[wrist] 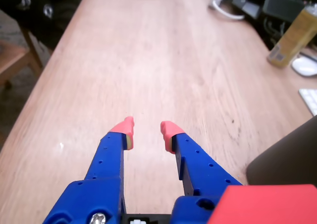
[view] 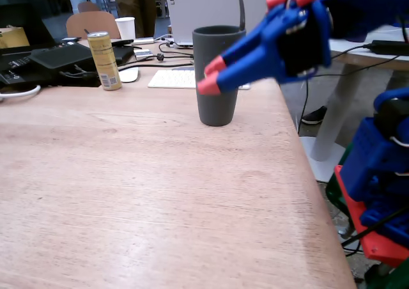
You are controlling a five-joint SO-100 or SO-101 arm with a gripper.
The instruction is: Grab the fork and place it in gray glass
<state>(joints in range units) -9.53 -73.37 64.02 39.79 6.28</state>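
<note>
Two red-tipped end effector (wrist: 147, 131) fingers gape empty beside the matte tapered gray glass (view: 216, 78) holding the fork (view: 241, 13).

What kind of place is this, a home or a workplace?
Probably an office or lab: a wooden desk carries a white keyboard, black equipment with cables and a yellow drink can. Chairs stand behind.
</note>
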